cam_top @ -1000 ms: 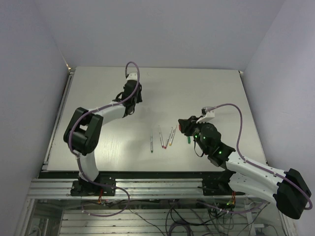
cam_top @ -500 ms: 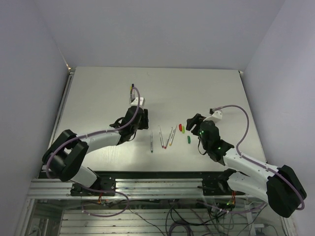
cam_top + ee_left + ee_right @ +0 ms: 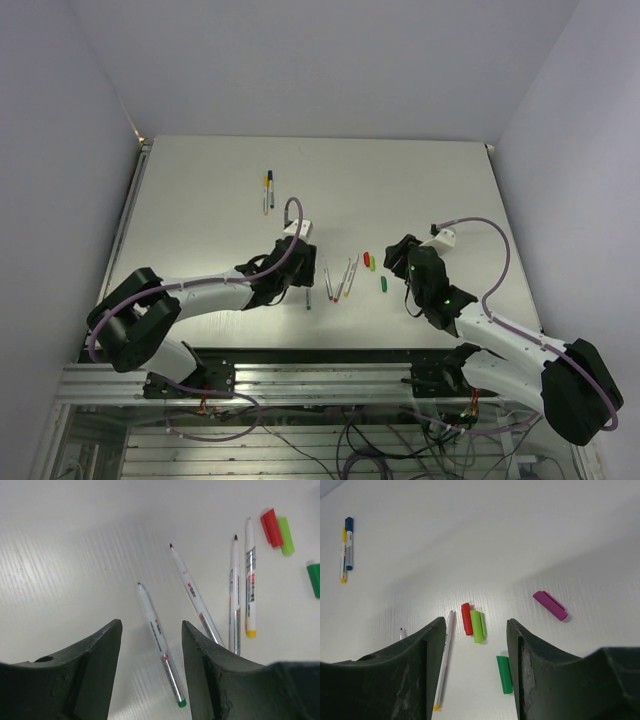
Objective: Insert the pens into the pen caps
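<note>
Pens, top view: four uncapped, mid-table, between both arms.
Left gripper, top view: just beside them; has swung in from higher up the table, where two capped pens now lie.
Right gripper, top view: has backed off, uncovering red cap.
Left wrist view: jaws apart, empty; green-ended pen between them.
Right wrist view: jaws apart, empty; green cap near, magenta cap right.
Advice: straddle barrel mid-length, descend squarely.
</note>
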Controlling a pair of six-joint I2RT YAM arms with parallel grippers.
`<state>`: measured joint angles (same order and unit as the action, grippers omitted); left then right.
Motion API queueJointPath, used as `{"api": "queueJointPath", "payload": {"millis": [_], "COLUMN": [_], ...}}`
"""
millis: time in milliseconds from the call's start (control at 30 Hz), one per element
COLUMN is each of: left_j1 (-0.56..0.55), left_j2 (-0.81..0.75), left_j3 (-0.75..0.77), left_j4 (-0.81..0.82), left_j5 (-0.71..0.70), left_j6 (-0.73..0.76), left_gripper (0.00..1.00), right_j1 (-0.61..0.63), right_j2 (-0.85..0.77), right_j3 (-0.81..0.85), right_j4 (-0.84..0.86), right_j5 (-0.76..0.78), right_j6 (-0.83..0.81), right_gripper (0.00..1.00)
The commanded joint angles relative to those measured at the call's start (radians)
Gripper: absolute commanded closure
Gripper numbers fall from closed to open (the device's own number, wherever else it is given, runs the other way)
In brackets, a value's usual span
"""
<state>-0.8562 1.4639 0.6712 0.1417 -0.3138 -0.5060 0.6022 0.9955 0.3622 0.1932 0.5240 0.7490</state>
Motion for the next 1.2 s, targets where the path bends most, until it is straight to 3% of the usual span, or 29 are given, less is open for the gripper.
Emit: {"api": "queueJointPath", "payload": {"millis": [0,233,533,1033,1167], "left_j1": [-0.051,-0.139,-0.147,-0.148,-0.147], "left_j2": [0.023,0.097,0.147,0.267,0.299], "left_j3": [0.045,0.112,0.111,0.171,0.159], "left_j4": [-0.097,-0.227,-0.257,-0.389,-0.388], "left_j5": [-0.045,-0.125,-0.152,-0.036,0.027], "left_j6": [-0.048,-0.075,-0.101,-0.089,-0.088], "left_gripper": [0.39,0.38,0.39,0.50,0.57], "right_j1": [-0.005,-0.005,-0.006,-0.007,-0.007], "right_j2": [-0.016,-0.008,0.004,-0.026,-0.031], "right_j3": [-0.023,-0.036,-0.044,-0.072,-0.069], "right_j4": [-0.013,0.007,0.026,0.038,0.023], "right_j5": [0.019,0.010,-0.005,-0.038,-0.038], "right_j6": [0.015,0.021,0.016,0.054,0.059], "right_gripper": [0.49,0.52,0.53,0.55,0.55]}}
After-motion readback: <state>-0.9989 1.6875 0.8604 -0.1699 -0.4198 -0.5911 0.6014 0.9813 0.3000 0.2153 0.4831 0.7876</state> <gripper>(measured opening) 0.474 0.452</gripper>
